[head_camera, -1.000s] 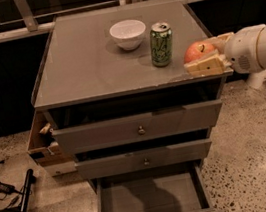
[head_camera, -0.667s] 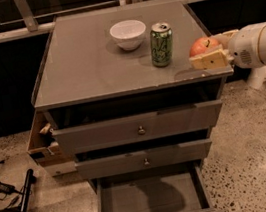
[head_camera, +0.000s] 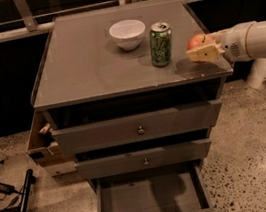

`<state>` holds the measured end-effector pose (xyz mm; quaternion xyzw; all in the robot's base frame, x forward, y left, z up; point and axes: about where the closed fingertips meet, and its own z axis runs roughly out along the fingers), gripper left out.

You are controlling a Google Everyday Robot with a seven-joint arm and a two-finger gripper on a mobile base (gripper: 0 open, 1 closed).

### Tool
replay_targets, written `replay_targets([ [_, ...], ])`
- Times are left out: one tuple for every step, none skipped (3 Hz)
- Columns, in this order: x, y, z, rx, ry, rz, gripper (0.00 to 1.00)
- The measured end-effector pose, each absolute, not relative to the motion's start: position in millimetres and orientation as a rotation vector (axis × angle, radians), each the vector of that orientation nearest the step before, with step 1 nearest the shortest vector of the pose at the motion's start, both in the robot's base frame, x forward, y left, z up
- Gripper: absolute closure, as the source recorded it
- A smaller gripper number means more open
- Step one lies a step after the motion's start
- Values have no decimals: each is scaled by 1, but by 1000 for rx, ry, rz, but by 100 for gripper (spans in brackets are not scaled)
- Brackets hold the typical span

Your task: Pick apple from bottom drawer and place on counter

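gripper (head_camera: 206, 51) at right near corner of counter surface (head_camera: 91, 69), jaws clamped on apple (head_camera: 199, 41). apple held just above surface, shadow beneath; likely brought in for set-down, kept right of can (head_camera: 161, 44) to avoid knock. bottom drawer (head_camera: 149, 201) open, no apple inside. versus second ago: apple slightly lower, farther; can, bowl (head_camera: 127, 33) unmoved.

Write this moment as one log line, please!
gripper: holds apple over counter, right edge | bottom drawer: open | soda can, white bowl: on counter
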<state>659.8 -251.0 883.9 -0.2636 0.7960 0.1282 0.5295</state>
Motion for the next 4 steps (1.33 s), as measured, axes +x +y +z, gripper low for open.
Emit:
replay_targets([
  [682,-248,870,-592,1922,355,100],
  [695,-246,858,-562,1950,397,100],
  [701,-245,850,-536,1976,428,100],
  [702,-245,849,-533,1978,431,85],
])
